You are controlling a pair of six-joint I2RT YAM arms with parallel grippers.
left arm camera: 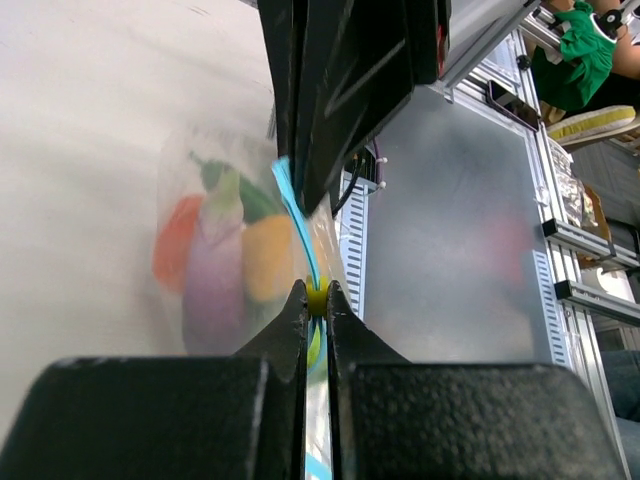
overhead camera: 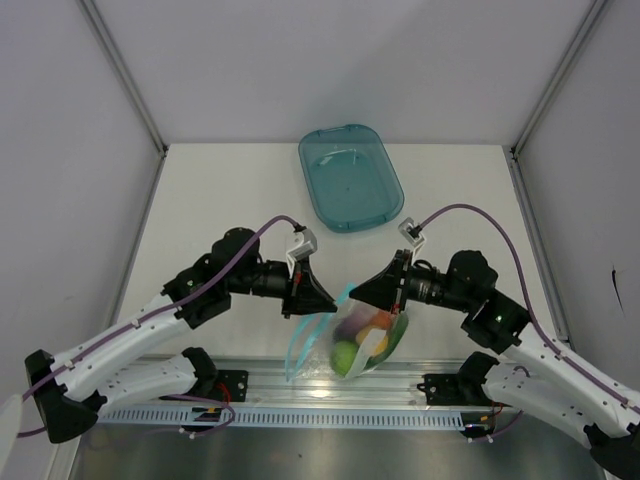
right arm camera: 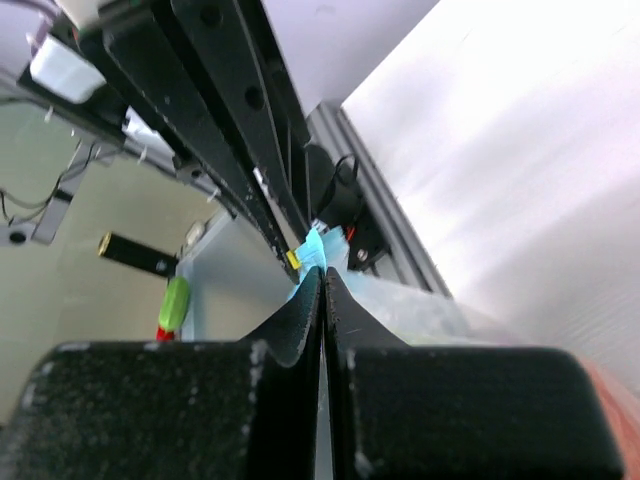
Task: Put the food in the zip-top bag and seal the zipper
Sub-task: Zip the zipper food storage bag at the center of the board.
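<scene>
My L gripper (left arm camera: 316, 290) is clenched on the zipper (left arm camera: 295, 215), jaws nearly touching w/ only the blue strip between them. R gripper (right arm camera: 322, 272) is the same: pinched tight on that strip from the opposite side, its tips facing mine and just beside them. Why two grips: I reckon one holds the strip taut while the other runs along it. A slack mouth won't press closed.

Zip-top bag (overhead camera: 365, 340) hangs below and between both grippers at the near edge of the table (overhead camera: 230, 190), approx centre, by the metal rail (overhead camera: 280, 375). Can't tell if its bottom rests on anything.

Food (left arm camera: 215, 285) is inside the bag: purple, orange-red, yellow & green pieces bunched low. Their weight pulls the mouth flat, which should help sealing.

Teal tray (overhead camera: 350, 185) sits far, centre, well apart from the bag.

So loading looks done and sealing is the step in hand. How much of the strip is closed: can't tell. Risk: thin film slipping out of a pinch.
</scene>
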